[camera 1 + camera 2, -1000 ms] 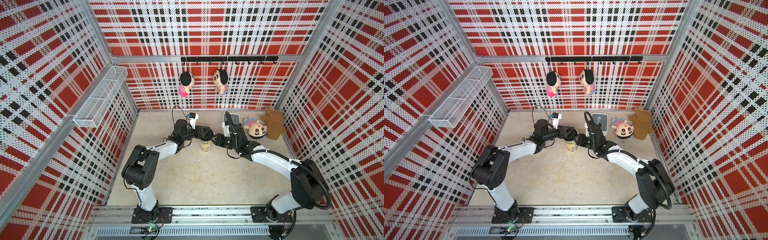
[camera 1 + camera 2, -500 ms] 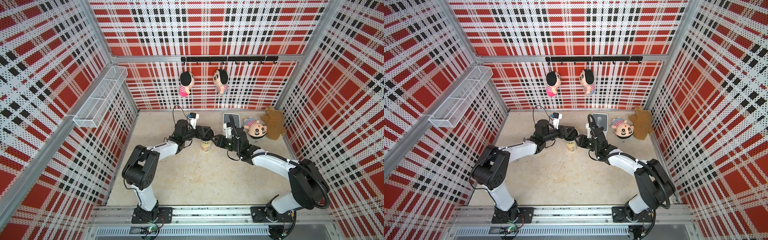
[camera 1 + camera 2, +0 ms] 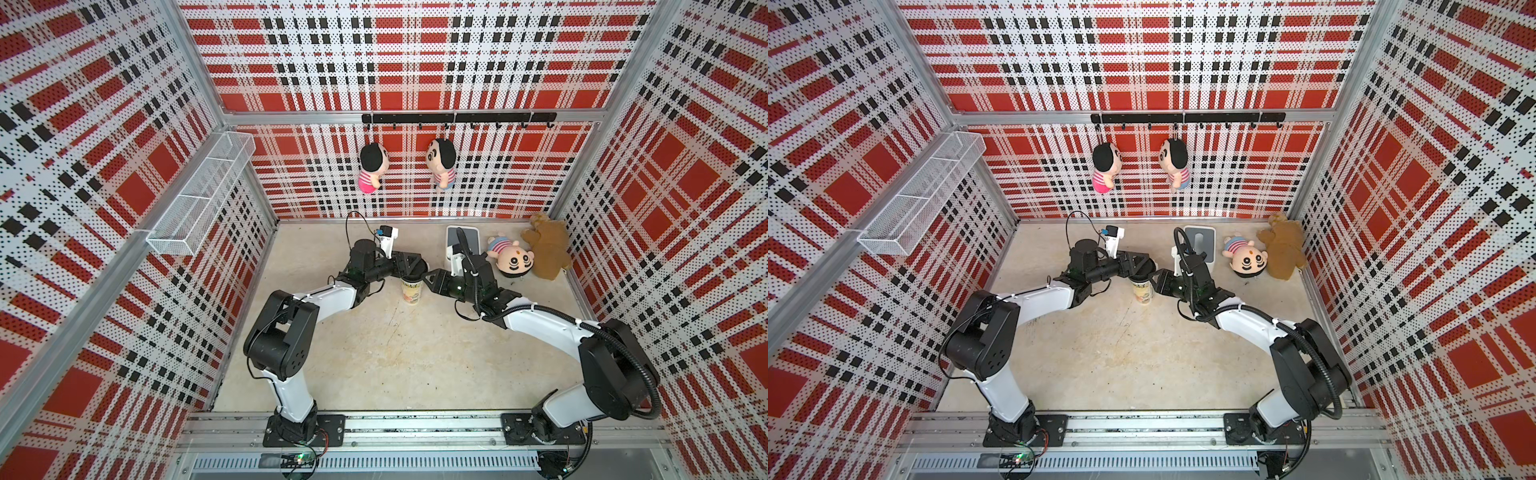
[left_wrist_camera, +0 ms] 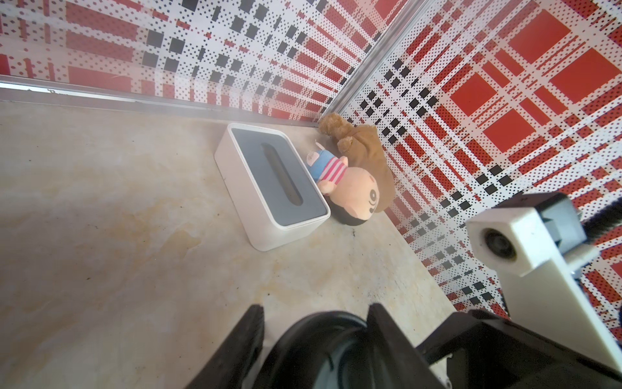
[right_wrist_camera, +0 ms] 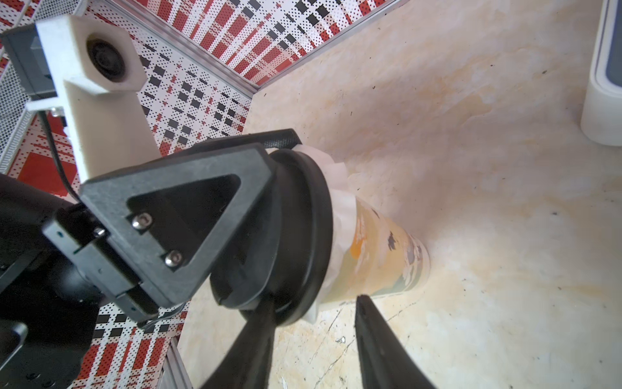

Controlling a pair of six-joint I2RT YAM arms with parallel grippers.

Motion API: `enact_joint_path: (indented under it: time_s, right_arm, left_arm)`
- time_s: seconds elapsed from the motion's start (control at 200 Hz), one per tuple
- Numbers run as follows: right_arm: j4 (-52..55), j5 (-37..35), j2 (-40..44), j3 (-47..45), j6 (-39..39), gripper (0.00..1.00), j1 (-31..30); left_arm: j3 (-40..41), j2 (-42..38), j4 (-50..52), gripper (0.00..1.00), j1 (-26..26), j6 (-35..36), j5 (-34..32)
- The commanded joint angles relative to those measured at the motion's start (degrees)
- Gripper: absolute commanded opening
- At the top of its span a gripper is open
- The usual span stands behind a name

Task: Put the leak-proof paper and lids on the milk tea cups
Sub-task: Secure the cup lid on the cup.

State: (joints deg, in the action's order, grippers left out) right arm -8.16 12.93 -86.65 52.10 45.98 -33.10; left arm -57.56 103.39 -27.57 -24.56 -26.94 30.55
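Right wrist view shows the tall paper cup with beige and yellowish print (image 5: 383, 256) standing on the stained beige tabletop (image 5: 471, 168), its mouth covered by the round black plastic lid (image 5: 299, 229). Crumpled under that lid is the thin white leak-proof paper (image 5: 341, 202), whose ruffled edge sticks out all round between the lid's rim and the cup's wall. The left gripper (image 5: 279, 175) is closed on the lid from the side, its black triangular fingers (image 5: 188, 219) pressed to the lid's rim about halfway open. The right gripper (image 5: 314, 340) sits just beside the cup near the lid's edge; its two dark fingers stand apart with bare table between them, one finger touching or nearly touching the lid's rim, and nothing is held between them.

In both top views the cup (image 3: 412, 289) (image 3: 1143, 291) stands between the two grippers, the left gripper (image 3: 409, 266) over its mouth and the right gripper (image 3: 428, 279) right at its side.

From the left wrist view, the lid (image 4: 323, 350) fills the gap between the left gripper's fingers (image 4: 242, 350). Beyond that gripper lies a white box with a grey slotted top (image 4: 272, 182), and a little to the right of the box a pink-faced plush doll in a striped shirt (image 4: 346, 178) against a brown plush bear (image 4: 363, 148).
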Motion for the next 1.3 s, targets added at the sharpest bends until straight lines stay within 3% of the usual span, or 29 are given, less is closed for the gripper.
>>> enact_joint_path:
  time_s: [0.0, 0.596, 0.736, 1.027, 1.293]
  right_arm:
    - [6.5, -3.0, -0.7, 2.7, -2.3, 0.42, -0.2]
    - [4.9, 1.6, -3.9, 5.7, -2.6, 0.38, 3.3]
    - [8.1, 0.0, -5.1, 5.1, -2.6, 0.37, 3.3]
    - [10.8, -5.4, -8.5, -5.4, -0.6, 0.23, 3.3]
    - [7.9, -6.4, -12.3, -12.8, 1.9, 0.18, 3.0]
  left_arm:
    - [7.5, 8.1, 26.2, 0.52, -2.0, 6.4, -1.7]
    - [7.4, 8.2, 26.2, 0.52, -2.0, 6.6, -1.5]
    - [7.2, 8.5, 26.2, 0.52, -2.0, 6.6, -1.4]
    - [7.3, 9.1, 25.8, 0.52, -2.0, 6.7, -1.3]
    - [8.2, 9.6, 25.2, 0.52, -1.4, 7.0, -0.8]
